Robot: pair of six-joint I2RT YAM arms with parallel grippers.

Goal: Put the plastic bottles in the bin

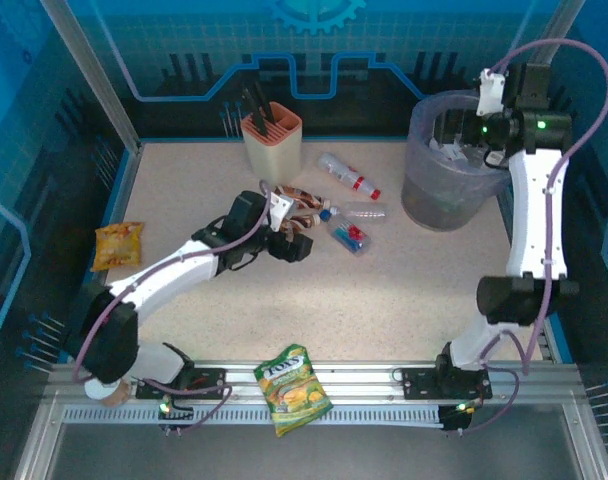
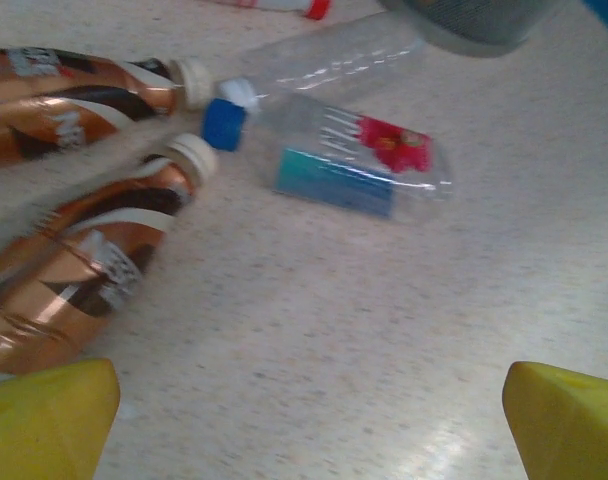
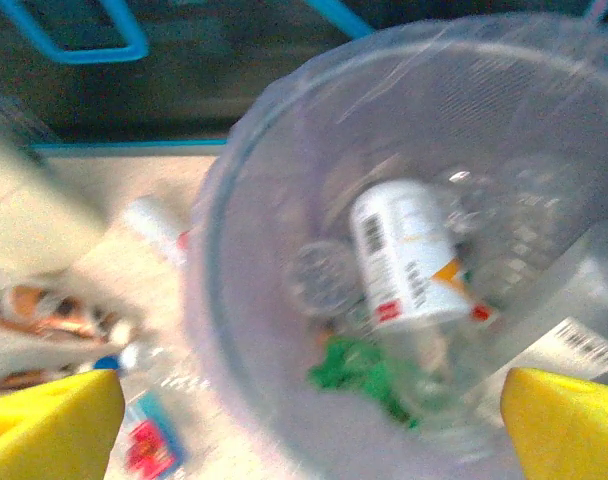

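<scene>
A large round grey bin lined with a lavender plastic bag (image 1: 439,195) stands at two o'clock on the speckled bench (image 1: 404,290). The right jaws hang over its mouth, spread wide with nothing between the yellow fingertips (image 3: 569,425). Inside, a white-labelled plastic bottle (image 3: 409,255) lies on other clear bottles and something green. The left jaws, equally wide and empty, hover low at the bench's middle. Two brown-sleeved bottles with white caps (image 2: 84,265) lie at one o'clock from them. A clear bottle with a blue cap and a blue-and-red label (image 2: 354,165) lies at three o'clock, with an unlabelled clear bottle (image 2: 334,65) just beyond it. A red-capped clear bottle (image 1: 349,175) lies farther off toward one. The bottle necks crowd together, caps almost touching, so I judge that a descent aimed between them could catch two at once or knock a neighbour rolling. The thin clear walls may also buckle and squirt out of a hard pinch. At the bin, a low fingertip could snag the loose liner as the right jaws leave, dragging the bag or tipping the bin. The yellow snack bag (image 1: 117,245) at nine o'clock and the green one (image 1: 294,388) at six must stay put.
</scene>
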